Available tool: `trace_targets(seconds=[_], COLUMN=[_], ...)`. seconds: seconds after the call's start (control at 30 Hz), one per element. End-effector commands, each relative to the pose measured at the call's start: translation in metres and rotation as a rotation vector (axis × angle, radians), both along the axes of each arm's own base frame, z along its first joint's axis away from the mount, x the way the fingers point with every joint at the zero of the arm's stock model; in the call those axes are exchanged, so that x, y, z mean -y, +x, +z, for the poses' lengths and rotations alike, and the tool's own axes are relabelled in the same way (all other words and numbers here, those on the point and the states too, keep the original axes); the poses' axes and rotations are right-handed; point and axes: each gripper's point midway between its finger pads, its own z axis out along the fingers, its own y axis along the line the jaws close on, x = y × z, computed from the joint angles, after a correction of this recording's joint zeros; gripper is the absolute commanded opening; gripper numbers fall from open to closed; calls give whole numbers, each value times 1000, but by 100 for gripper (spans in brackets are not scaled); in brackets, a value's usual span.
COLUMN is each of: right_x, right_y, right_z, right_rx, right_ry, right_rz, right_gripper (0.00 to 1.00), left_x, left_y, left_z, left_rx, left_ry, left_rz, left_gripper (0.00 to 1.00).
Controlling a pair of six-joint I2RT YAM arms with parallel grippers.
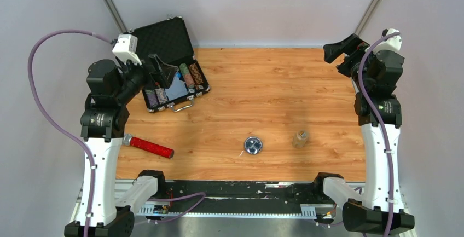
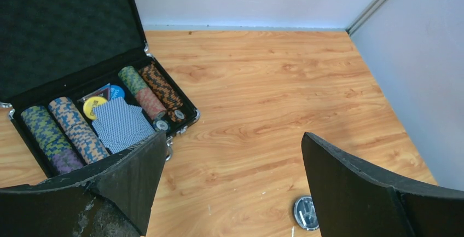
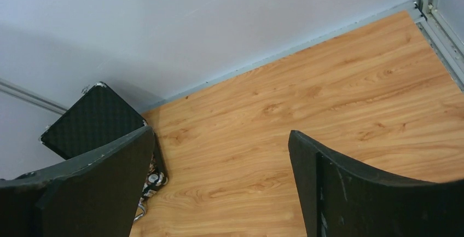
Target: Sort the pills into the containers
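Left gripper [image 1: 162, 71] and right gripper [image 1: 342, 51] were both released, empty. Dish [image 1: 253, 145] sat centre-front on the table [image 1: 273, 89], well apart from either. I judged it light, rigid, slippery; best pinched at the rim.

Open poker-chip case [image 1: 164, 40] and red cylinder [image 1: 151, 147] on a wooden worktop [image 1: 273, 89].
The black case sits at the far left, lid raised, holding rows of chips [image 2: 156, 86] and blue-backed cards [image 2: 125, 123]; the silver-ended cylinder lies near-left, well apart.
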Motion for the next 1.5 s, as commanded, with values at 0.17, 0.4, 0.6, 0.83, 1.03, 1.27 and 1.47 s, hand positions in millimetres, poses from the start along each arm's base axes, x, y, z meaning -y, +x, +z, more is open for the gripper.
trace_targets(seconds=[0.17, 0.4, 0.6, 0.83, 1.03, 1.27, 1.47], right_x=[-7, -42, -83, -151, -202, -231, -238], right_y=[-10, -17, -33, -82, -125, -142, -135], right_z=[-30, -103, -175, -256, -305, -342, -368], right_rx=[-80, -301, -542, -810, -922, -1004, -1063], right_ry=[-13, 56, -30, -161, -323, -551, -649], right_rz=[47, 211, 235, 404, 654, 772, 749], right_gripper=[100, 100, 100, 100, 100, 100, 100], left_x=[18, 39, 52, 60, 60, 57, 55], left_y=[-10, -16, -18, -18, -17, -20, -26], left_z=[7, -23, -50, -85, -99, -109, -115], left_rx=[70, 35, -34, -121, -155, -178, -189], left_ry=[-36, -57, -62, -90, -93, -84, -88], left_rz=[-113, -245, -320, -341, -327, -313, -298], left_gripper=[100, 100, 100, 100, 100, 100, 100])
